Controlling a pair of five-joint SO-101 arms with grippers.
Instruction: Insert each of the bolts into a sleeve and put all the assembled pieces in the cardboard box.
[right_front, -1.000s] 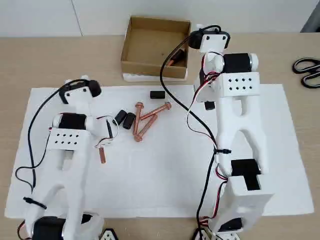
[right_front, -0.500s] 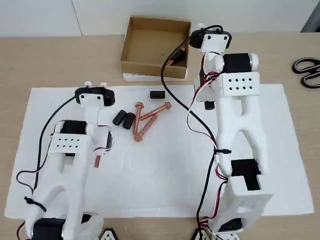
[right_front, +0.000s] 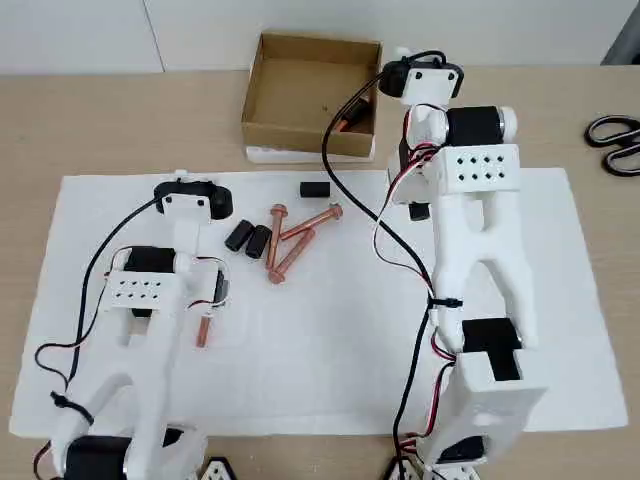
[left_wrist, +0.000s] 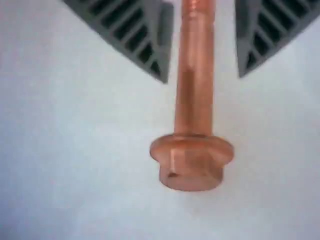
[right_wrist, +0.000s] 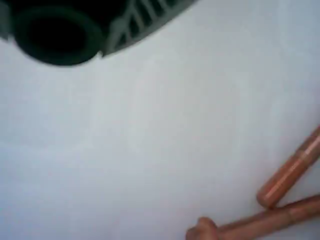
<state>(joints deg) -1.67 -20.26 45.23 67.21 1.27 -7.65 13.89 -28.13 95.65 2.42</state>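
Swinging right since a second ago, the left wrist (right_front: 195, 198) has settled near the loose sleeves (right_front: 248, 237). Left fingers (left_wrist: 135, 35) are clamped on a bolt (left_wrist: 192, 150), its head pointing away from them, over the white mat (right_front: 330, 340). Right fingers (right_wrist: 140, 17) grip a sleeve (right_wrist: 55, 35) at the mat's far edge, near the cardboard box (right_front: 262, 90). Three spare bolts (right_front: 290, 240) lie between the arms, right of the loose sleeves.

**Fig.** White plastic left arm (right_front: 135, 330) and right arm (right_front: 478, 270), lower frame: black servo blocks, perforated wrist plates (eight holes each), looping black and red cables.
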